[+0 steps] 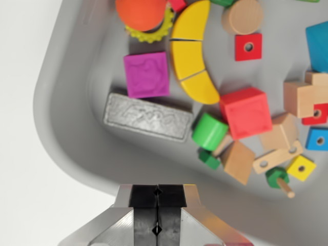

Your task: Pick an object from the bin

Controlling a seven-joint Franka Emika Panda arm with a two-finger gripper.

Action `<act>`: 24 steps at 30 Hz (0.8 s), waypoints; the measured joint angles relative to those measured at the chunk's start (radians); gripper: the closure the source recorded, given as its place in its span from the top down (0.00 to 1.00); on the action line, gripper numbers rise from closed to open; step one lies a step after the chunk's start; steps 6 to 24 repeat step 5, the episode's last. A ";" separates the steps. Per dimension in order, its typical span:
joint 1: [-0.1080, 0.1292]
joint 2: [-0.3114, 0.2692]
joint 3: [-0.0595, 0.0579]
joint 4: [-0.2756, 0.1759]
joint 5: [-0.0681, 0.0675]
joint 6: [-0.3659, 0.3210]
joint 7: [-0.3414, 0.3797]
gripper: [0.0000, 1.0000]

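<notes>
The grey bin (66, 118) fills most of the wrist view and holds several toys. A silver embossed bar (147, 117) lies nearest the bin's corner, with a magenta square block (147, 75) just beyond it. A yellow banana in three slices (191, 51) curves past an orange ball (141, 13). A red cube (247, 112) and a green cylinder (209, 130) sit to the wrist view's right. My gripper (157, 210) is at the bottom edge, above the bin's rim, its two black pads pressed together with nothing between them.
More pieces crowd the wrist view's right: plain wooden blocks (239, 160), a wooden disc (242, 16), a small red square with a hole (248, 47), a blue block (318, 45), a yellow square (301, 168), a green peg (278, 179). White table (20, 154) lies outside the bin.
</notes>
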 joint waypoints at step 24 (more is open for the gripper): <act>0.000 0.000 0.000 0.000 0.000 0.000 0.000 0.00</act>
